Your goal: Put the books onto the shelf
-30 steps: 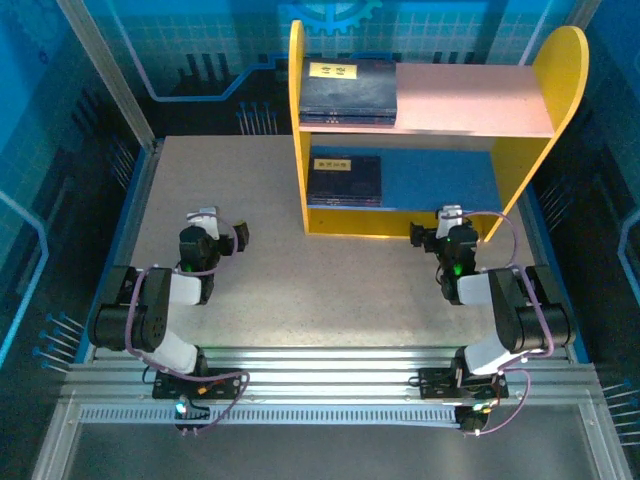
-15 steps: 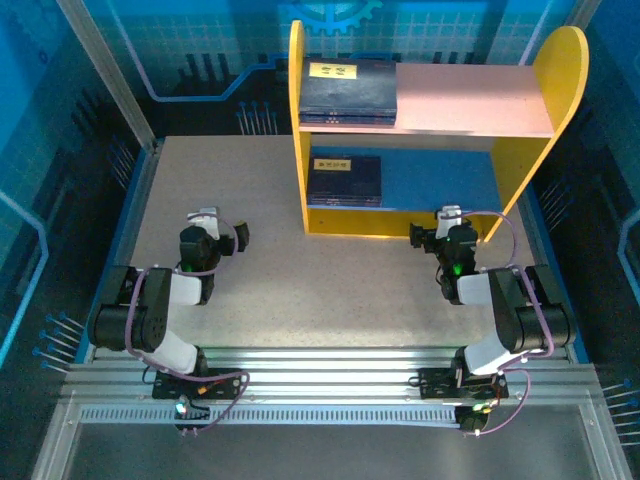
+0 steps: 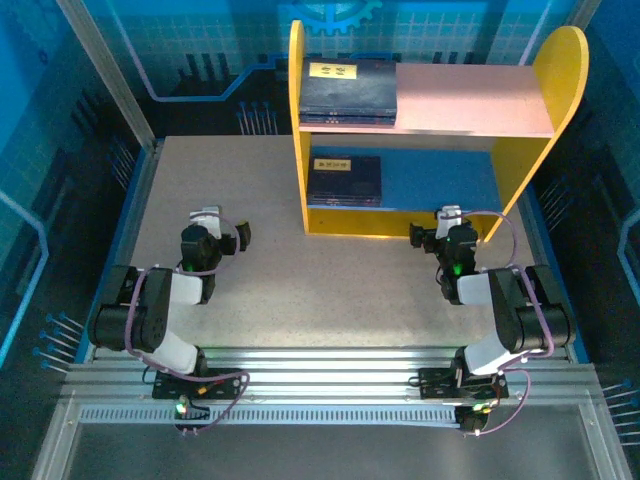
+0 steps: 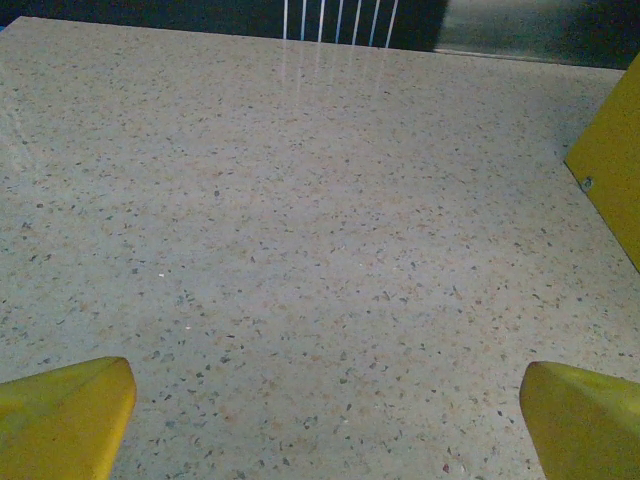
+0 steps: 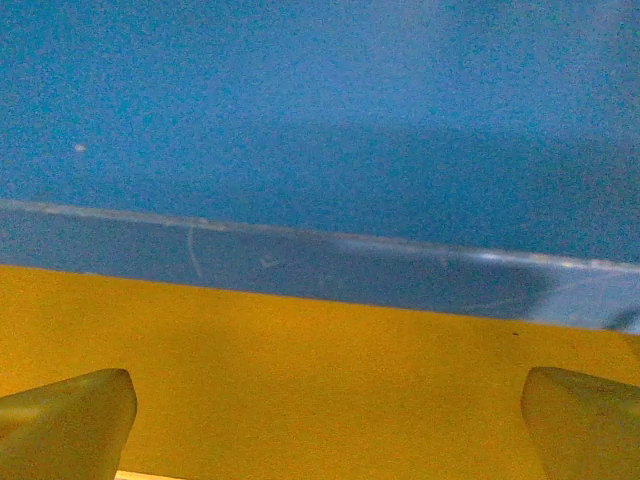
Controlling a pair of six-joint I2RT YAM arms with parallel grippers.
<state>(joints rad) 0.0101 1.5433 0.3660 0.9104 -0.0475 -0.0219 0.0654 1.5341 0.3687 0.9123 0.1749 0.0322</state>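
Note:
The shelf (image 3: 520,110) stands at the back right of the table, with yellow sides, a pinkish top board and a blue lower board. A stack of dark navy books (image 3: 348,92) with a yellow label lies at the left end of the top board. Another such stack of books (image 3: 345,182) lies at the left end of the lower board. My left gripper (image 3: 222,230) is open over bare table, left of the shelf; its yellow fingertips (image 4: 60,415) frame nothing. My right gripper (image 3: 432,226) is open and empty, right at the shelf's yellow front strip (image 5: 320,380).
The speckled table (image 3: 300,290) stretches between the two arms. The shelf's left side panel (image 4: 612,170) stands to the right ahead of the left gripper. In the right wrist view the blue lower board (image 5: 320,120) lies beyond the strip. Blue walls enclose the table.

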